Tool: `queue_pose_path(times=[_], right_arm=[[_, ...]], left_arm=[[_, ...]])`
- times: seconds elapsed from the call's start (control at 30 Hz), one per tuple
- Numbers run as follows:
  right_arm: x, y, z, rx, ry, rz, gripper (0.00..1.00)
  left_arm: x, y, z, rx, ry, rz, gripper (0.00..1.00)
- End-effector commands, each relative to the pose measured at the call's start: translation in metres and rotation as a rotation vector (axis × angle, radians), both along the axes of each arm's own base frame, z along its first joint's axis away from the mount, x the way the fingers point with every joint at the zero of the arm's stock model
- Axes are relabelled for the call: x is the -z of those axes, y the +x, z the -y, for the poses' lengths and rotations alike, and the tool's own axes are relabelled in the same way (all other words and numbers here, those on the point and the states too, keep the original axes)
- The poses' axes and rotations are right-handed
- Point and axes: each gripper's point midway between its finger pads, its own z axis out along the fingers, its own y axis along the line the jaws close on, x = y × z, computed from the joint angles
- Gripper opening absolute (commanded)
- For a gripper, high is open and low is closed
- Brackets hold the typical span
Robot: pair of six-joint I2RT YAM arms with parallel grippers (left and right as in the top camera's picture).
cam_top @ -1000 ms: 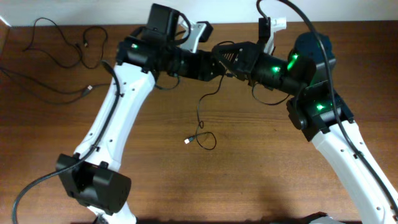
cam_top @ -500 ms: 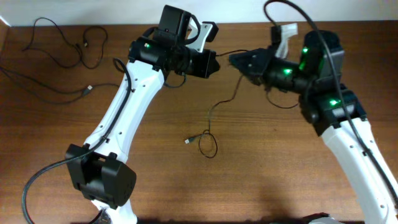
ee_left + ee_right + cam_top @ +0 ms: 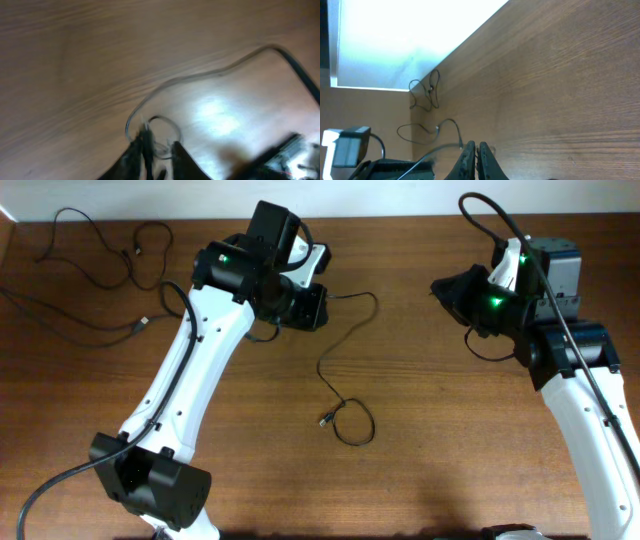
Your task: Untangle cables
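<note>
A thin black cable (image 3: pixel 322 365) runs from my left gripper (image 3: pixel 318 298) out to the right, curves down over the wooden table and ends in a small loop with a plug (image 3: pixel 326 420). In the blurred left wrist view the cable (image 3: pixel 146 142) runs up past the dark fingers of the left gripper (image 3: pixel 155 152), which is slightly open and not gripping it. My right gripper (image 3: pixel 443 288) is shut and empty, well right of the cable. Its closed fingers (image 3: pixel 476 148) show in the right wrist view, with the cable (image 3: pixel 451 122) beyond them.
More loose black cables lie at the table's far left corner (image 3: pixel 100 255), one with a plug end (image 3: pixel 140 326). They also show small in the right wrist view (image 3: pixel 429 89). The table's back edge (image 3: pixel 470 32) runs diagonally there.
The arms have drawn apart. The right gripper has let go of the cable and swung right. The cable's loop has dropped lower on the table.
</note>
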Motion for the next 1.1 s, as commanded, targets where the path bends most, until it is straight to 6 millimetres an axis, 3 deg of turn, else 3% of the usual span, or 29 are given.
queue_pose_path(times=[0.0,0.13,0.17,0.23,0.3,0.37,0.5,0.63,0.73,0.97,1.03,1.07], right_arm=[[0.001,0.001,0.008,0.026,-0.038,0.003,0.04],[0.003,-0.003,-0.006,-0.031,-0.064,0.011,0.09],[0.004,-0.005,-0.014,-0.070,-0.086,0.027,0.15],[0.012,-0.010,-0.050,-0.245,-0.186,0.101,0.47],[0.021,-0.009,-0.061,-0.309,-0.229,0.124,0.60],[0.031,-0.005,-0.071,-0.385,-0.271,0.156,0.68],[0.042,-0.014,-0.093,-0.712,-0.398,0.362,0.88],[0.033,-0.025,-0.106,-0.884,-0.427,0.536,0.99],[0.031,-0.033,-0.111,-0.958,-0.423,0.594,0.96],[0.022,-0.034,-0.133,-0.990,-0.416,0.680,0.72],[0.022,-0.033,-0.133,-0.985,-0.413,0.678,0.38],[0.022,-0.032,-0.132,-0.963,-0.388,0.647,0.11]], left_arm=[[-0.001,0.007,-0.041,-0.089,0.201,0.072,0.24],[-0.004,-0.005,-0.020,-0.033,0.086,0.019,0.05],[-0.007,-0.008,-0.013,-0.016,0.048,0.008,0.03],[-0.015,-0.021,0.009,0.046,-0.086,-0.047,0.00],[-0.015,-0.024,0.009,0.048,-0.088,-0.061,0.00],[-0.012,-0.030,0.007,0.046,-0.078,-0.088,0.00],[-0.011,-0.032,0.004,0.041,-0.068,-0.098,0.00],[-0.010,-0.035,0.003,0.033,-0.062,-0.116,0.00],[-0.008,-0.034,-0.001,0.018,-0.042,-0.114,0.00],[-0.023,-0.056,0.025,0.094,-0.211,-0.211,0.00],[-0.018,-0.055,0.020,0.080,-0.173,-0.203,0.00],[-0.014,-0.051,0.014,0.063,-0.128,-0.186,0.05]])
